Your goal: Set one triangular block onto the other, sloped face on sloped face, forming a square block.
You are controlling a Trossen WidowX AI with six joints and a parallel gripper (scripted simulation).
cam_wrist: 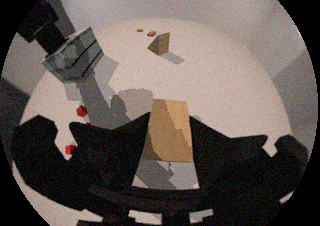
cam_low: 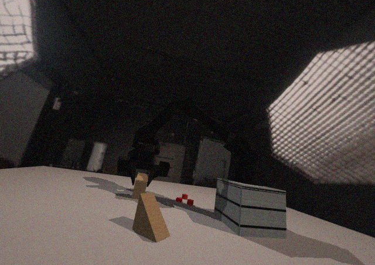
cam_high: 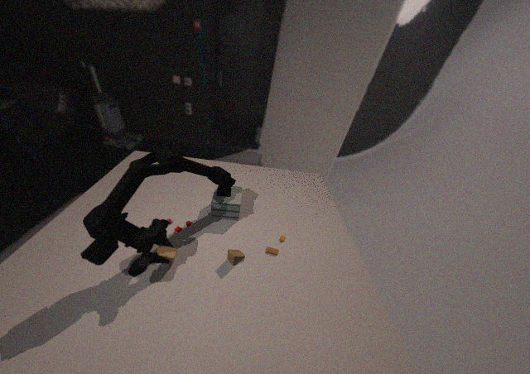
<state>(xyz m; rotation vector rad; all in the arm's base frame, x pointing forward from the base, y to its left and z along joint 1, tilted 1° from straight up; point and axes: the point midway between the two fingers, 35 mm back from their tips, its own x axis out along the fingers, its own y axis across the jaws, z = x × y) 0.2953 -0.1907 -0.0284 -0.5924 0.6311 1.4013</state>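
One tan triangular block (cam_high: 235,256) (cam_low: 148,216) (cam_wrist: 160,44) stands on the table with a sloped face showing, apart from my hand. The other tan block (cam_high: 166,252) (cam_low: 139,190) (cam_wrist: 167,133) is between my fingers, leaning slightly in the exterior view. My gripper (cam_high: 164,249) (cam_low: 140,184) (cam_wrist: 168,117) is slightly open around it, a fingertip close on each side. Any gap between fingers and block is too small to see clearly. I cannot tell whether this block's underside touches the table. The two blocks are well apart.
Several small red cubes (cam_high: 178,229) (cam_low: 190,202) (cam_wrist: 82,111) lie near my hand. A small orange brick (cam_high: 272,251) (cam_wrist: 151,34) and a smaller orange cube (cam_high: 282,238) (cam_wrist: 140,30) lie beyond the standing block. The arm's base stands near a grey banded box (cam_high: 225,210) (cam_low: 262,216).
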